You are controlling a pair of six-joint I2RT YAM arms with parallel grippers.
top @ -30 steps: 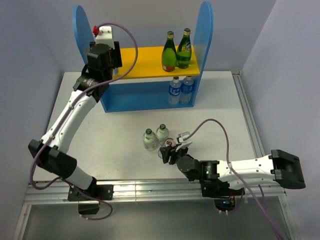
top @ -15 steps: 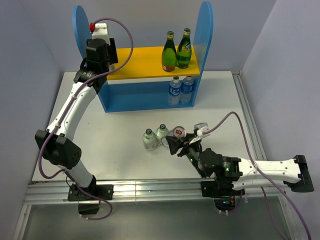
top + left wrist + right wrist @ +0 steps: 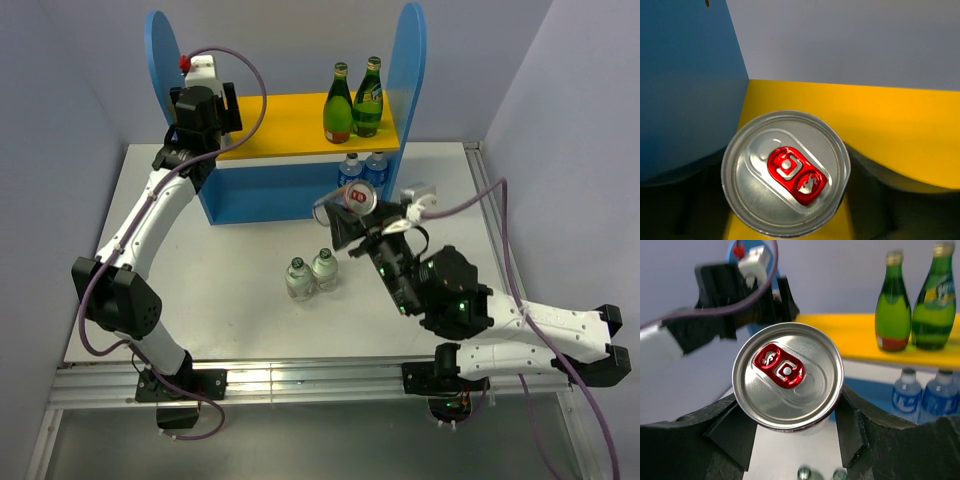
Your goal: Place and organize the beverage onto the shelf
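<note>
Before the blue-sided, yellow-topped shelf (image 3: 290, 120), right gripper (image 3: 792, 432) clasps a silver red-tabbed can (image 3: 788, 382); left gripper (image 3: 785, 200) straddles a second can (image 3: 785, 172), grip indeterminate.

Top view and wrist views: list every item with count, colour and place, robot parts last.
shelf: one, blue with yellow top board, far side of table
green bottles: two, green, top board, right end
water bottles: two, blue-labelled, lower level, right
small bottles: two, clear, green caps, mid-table
shelf can: one, silver, red tab, top board's left end
held can: one, silver, red tab, raised before shelf
left gripper: one, black, around shelf can
right gripper: one, black, shut on held can
</note>
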